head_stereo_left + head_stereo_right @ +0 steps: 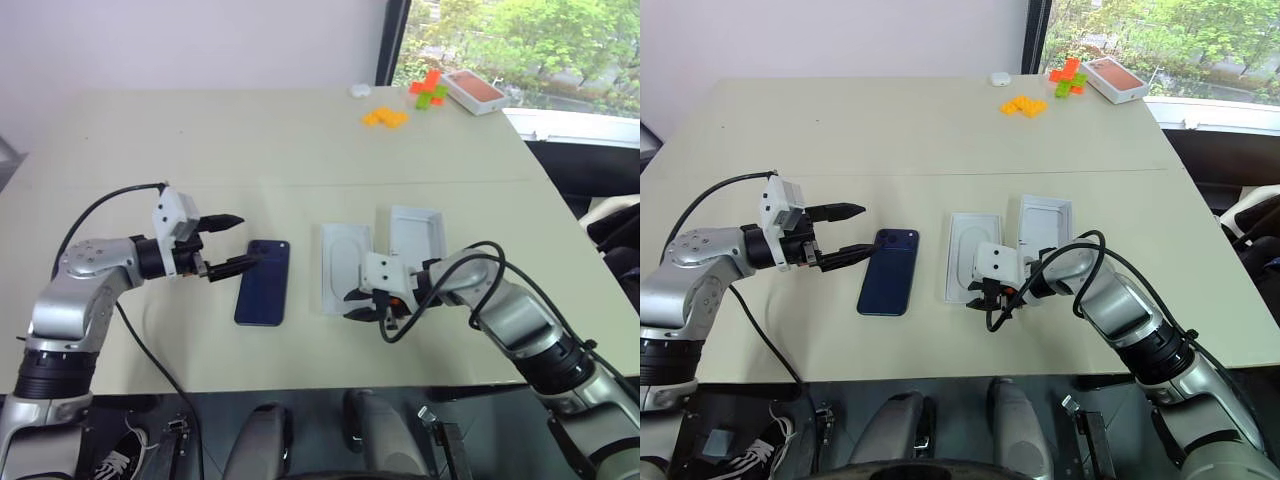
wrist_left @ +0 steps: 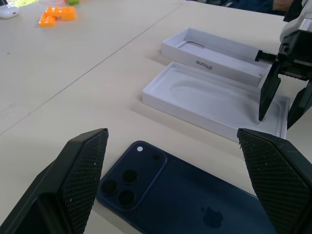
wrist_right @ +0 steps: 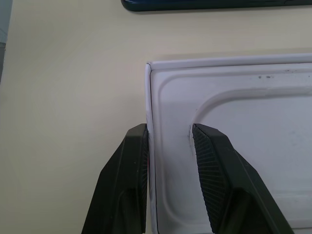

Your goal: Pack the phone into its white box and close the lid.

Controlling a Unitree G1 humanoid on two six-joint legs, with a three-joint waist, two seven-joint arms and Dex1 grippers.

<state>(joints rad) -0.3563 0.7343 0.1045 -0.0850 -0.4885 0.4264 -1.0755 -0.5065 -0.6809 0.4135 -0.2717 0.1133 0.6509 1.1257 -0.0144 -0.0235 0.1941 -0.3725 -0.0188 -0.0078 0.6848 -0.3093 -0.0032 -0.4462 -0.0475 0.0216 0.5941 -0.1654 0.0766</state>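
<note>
Phone: the dark navy smartphone lies flat, back up, on the pale surface, its camera cluster at the far corner, just left of the white pieces.

Left tool: the left tool hangs over the phone's far left corner, its two black fingers spread wide, though not fully, and holding nothing.

Right tool: the right tool straddles the near rim of the white tray with the oval recess, one finger outside the wall and one inside, the jaws only part open; whether they pinch the wall or merely bracket it I cannot tell.

Box pieces: behind and to the right of that tray, touching or nearly touching it, sits a deeper white open-topped piece with lettering on its side wall.

Step in hand: probably steadying or shifting the tray before the phone goes in.

Doing it well: grip the thin wall lightly, since cardboard buckles; keep the tray flat and square to the phone.

Materials: matte white card with rounded moulded recesses; smooth, glossy phone back likely to slip; ribbed black finger pads.

Far edge: orange and green blocks and an orange-topped box lie well apart.
</note>
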